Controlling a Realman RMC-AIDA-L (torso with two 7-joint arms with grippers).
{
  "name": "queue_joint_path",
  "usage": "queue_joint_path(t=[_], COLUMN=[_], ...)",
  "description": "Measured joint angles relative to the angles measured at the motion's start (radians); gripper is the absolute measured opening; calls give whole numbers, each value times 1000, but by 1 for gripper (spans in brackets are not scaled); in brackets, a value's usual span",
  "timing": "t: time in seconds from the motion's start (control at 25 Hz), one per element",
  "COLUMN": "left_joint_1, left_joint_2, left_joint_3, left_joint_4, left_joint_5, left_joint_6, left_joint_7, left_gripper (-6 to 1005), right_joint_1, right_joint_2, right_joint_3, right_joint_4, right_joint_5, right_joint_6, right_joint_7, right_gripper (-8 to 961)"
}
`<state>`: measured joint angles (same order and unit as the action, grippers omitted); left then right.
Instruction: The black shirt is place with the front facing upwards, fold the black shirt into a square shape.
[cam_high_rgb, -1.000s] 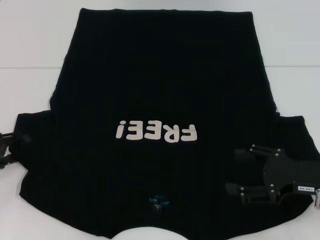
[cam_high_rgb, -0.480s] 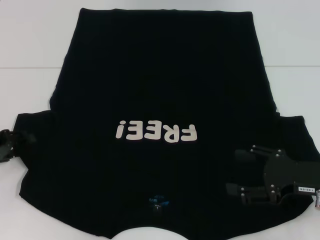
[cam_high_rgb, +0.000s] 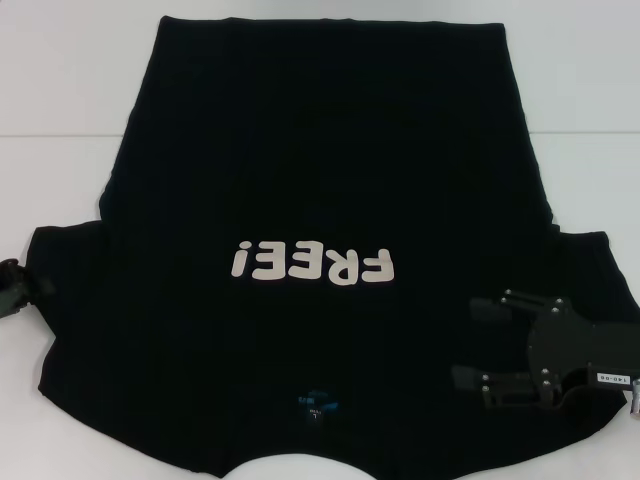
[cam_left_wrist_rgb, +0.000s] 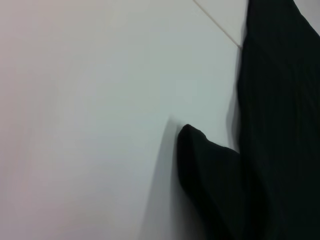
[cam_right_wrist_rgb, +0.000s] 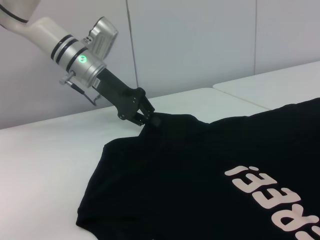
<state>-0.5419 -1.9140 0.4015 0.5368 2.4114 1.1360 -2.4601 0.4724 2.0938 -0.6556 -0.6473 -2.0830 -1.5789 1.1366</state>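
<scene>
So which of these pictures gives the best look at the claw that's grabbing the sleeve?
The right wrist view: it shows the left gripper whole, from the side, pinching the sleeve tip of the black shirt. The head view catches only a sliver of it at the picture's edge. The left wrist view shows just the sleeve, no fingers.

White table (cam_high_rgb: 60, 80), smooth and matte, bare round the edge of the head view from 8 o'clock up through 12 and down to 4. Thin seam (cam_high_rgb: 50, 135) across the top at 10 o'clock, running level. Same seam in the left wrist view as a fine slanting line on the pale surface. Behind the table in the right wrist view, pale wall (cam_right_wrist_rgb: 200, 40), split into panels by upright joints. Far slab (cam_right_wrist_rgb: 270, 82) of white tabletop just beside the near one, narrow gap between them.
</scene>
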Motion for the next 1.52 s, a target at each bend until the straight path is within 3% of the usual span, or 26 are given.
queue_joint_path(t=[0.44,0.56,0.96,1.36,1.52], left_joint_1=[2,4,-18,-47,-71], left_joint_2=[8,12,64,66,51], left_joint_3=[-4,-5,-6,-4,-4], left_joint_4=[6,24,98,95,94], left_joint_5=[-2,-5,0,-7,-31], left_joint_6=[5,7,33,122,184], left_joint_7=[0,-2,-39,-79,-91], left_gripper=[27,27,29,30,31], right_joint_1=[0,1,3,3,4], right_joint_2=[0,-1,-2,-2,-1], right_joint_3=[4,5,7,7,5], right_joint_4=[3,9,13,13,12], right_joint_5=[0,0,0,0,0], right_joint_6=[0,0,1,0,0], right_joint_7=[0,0,0,0,0], right_gripper=[941,941,941,942,942])
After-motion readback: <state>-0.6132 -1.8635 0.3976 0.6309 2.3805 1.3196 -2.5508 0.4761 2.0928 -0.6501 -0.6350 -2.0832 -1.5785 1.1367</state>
